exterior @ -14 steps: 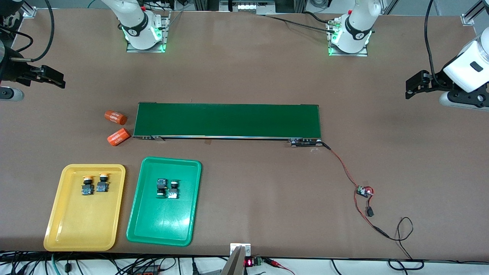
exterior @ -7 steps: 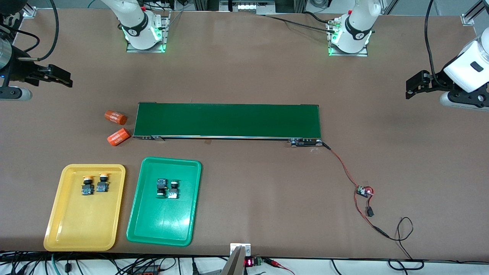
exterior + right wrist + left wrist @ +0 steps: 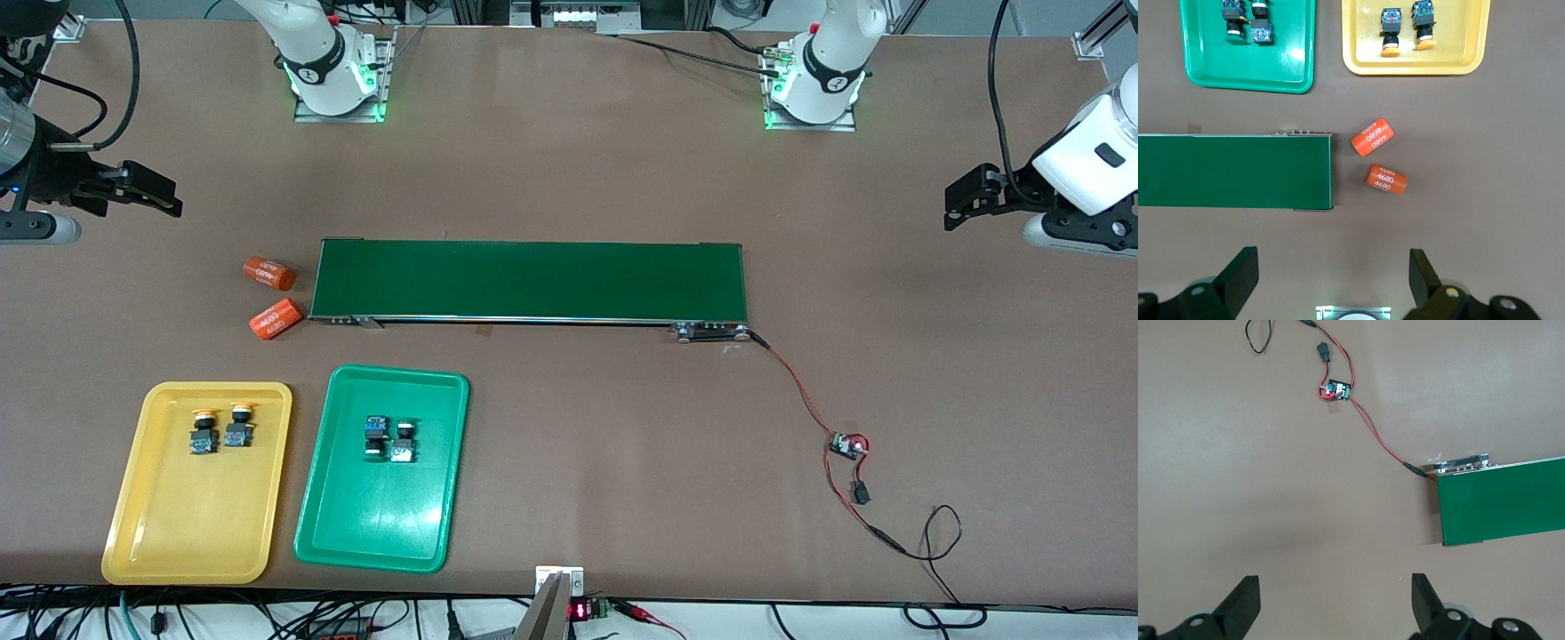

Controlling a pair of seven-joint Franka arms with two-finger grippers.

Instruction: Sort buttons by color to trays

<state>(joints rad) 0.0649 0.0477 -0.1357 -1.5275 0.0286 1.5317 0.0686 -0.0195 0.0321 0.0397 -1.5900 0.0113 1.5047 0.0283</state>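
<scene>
The yellow tray (image 3: pixel 197 533) and green tray (image 3: pixel 382 524) lie side by side, nearer to the front camera than the conveyor belt (image 3: pixel 531 280), toward the right arm's end of the table, the yellow one closer to that end. The 2 yellow-capped buttons (image 3: pixel 220 428) lie touching or nearly so in the yellow tray, in the half toward the belt. The 2 green-capped buttons (image 3: pixel 389 439) lie close together in the green tray, likewise in the half toward the belt. All 4 buttons are sorted by color.

A small circuit board (image 3: pixel 849 444) with a red-and-black cable (image 3: pixel 800 391) lies nearer to the front camera than the belt, toward the left arm's end; the cable runs to the belt's corner.

2 orange cylinders (image 3: pixel 270 296) with white numerals lie just beside the belt's end toward the right arm, apart from each other.

The right gripper (image 3: pixel 164 197) hovers over bare table beside the belt's right-arm end, fingers (image 3: pixel 1238 277) spread apart, holding nothing. The left gripper (image 3: pixel 956 203) waits over bare table past the belt's left-arm end, fingers (image 3: pixel 1241 607) apart, empty.
</scene>
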